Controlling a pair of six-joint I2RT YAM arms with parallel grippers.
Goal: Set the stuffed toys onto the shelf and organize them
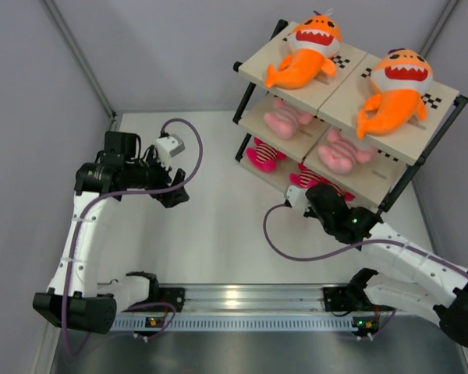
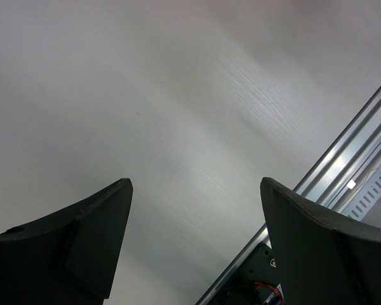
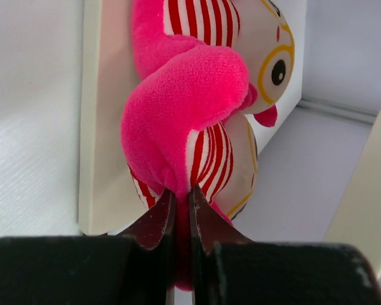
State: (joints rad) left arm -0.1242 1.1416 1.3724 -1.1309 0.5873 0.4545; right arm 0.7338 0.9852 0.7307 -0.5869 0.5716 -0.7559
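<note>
The shelf [image 1: 337,87] stands at the back right. Two orange sharks [image 1: 306,48] [image 1: 394,92] lie on its top boards, and two pale pink dolls [image 1: 287,119] [image 1: 337,152] lie on the middle tier. One striped doll [image 1: 263,154] rests at the left of the bottom tier. My right gripper [image 1: 303,192] [image 3: 181,190] is shut on a pink limb of the other striped doll [image 1: 318,179] [image 3: 206,95], which lies against the bottom cream board [image 3: 108,127]. Over the bare table at the left, my left gripper [image 1: 171,193] [image 2: 195,181] hangs open with nothing in it.
A metal rail [image 1: 242,300] [image 2: 343,171] runs along the near edge between the arm bases. Grey walls close the table on the left, back and right. The purple cable [image 1: 277,245] of the right arm loops over the table in front of the shelf.
</note>
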